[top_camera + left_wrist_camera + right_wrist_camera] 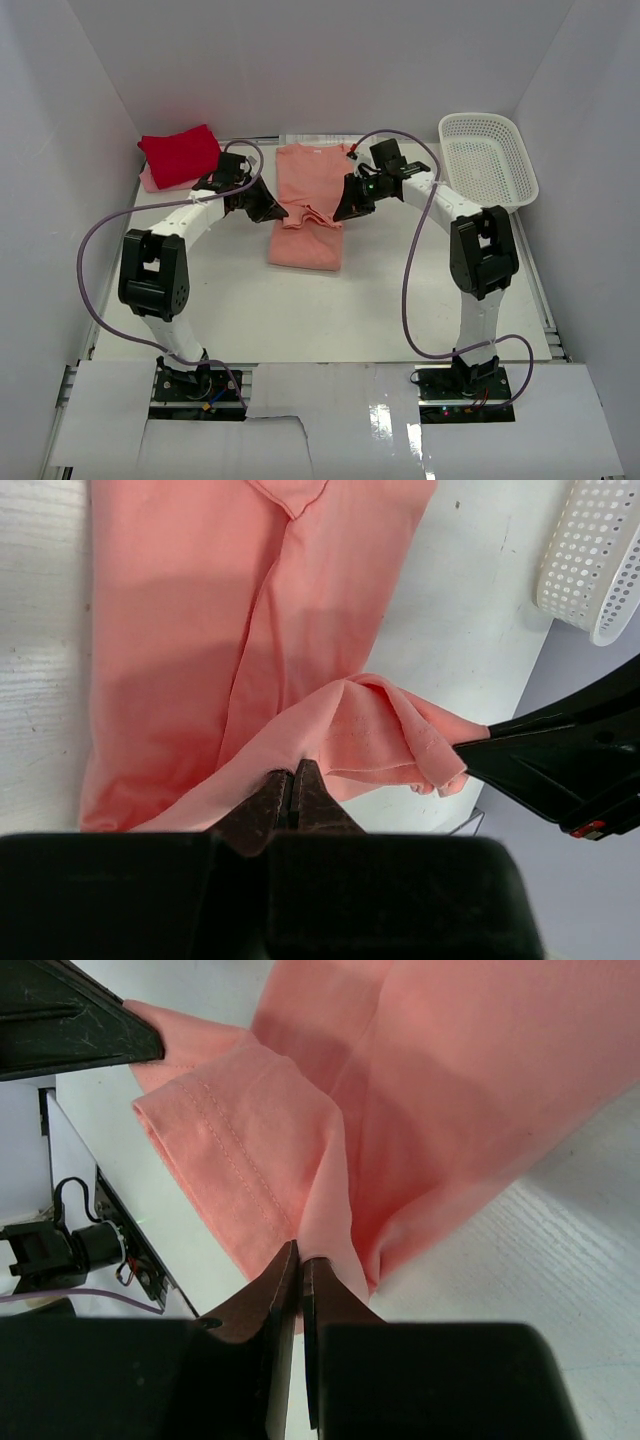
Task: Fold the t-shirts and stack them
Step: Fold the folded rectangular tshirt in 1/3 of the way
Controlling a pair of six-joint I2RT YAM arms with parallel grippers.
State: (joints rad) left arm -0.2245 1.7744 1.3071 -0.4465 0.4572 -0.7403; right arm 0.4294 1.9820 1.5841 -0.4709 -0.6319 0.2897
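Arm bases sit at the near edge of the table [300,310], the left arm reaching in from the left and the right arm from the right, both meeting over the cloth at mid-table.

Salmon-pink t-shirt [312,180] [200,630] [450,1080]: largest item, lying lengthwise at the centre toward the far side, already narrowed into a long strip. A raised fold crosses it about halfway along, bunched between the two grippers.

White lattice basket [485,165] [590,560]: far right corner, well apart from the shirt.

Red t-shirt [180,155]: folded, far left corner, resting on top of the pale pink t-shirt [148,180], of which only an edge shows at the near-left side.

Left gripper [272,212] [292,780]: at the strip's left edge, fingers pressed together and pinching a ridge of the salmon cloth at their tips.

Right gripper [345,208] [300,1255]: at the strip's right edge, fingers closed to a thin slit with the hemmed salmon fold caught between them. Each gripper's black body shows in the other's wrist view, near the same lifted fold.
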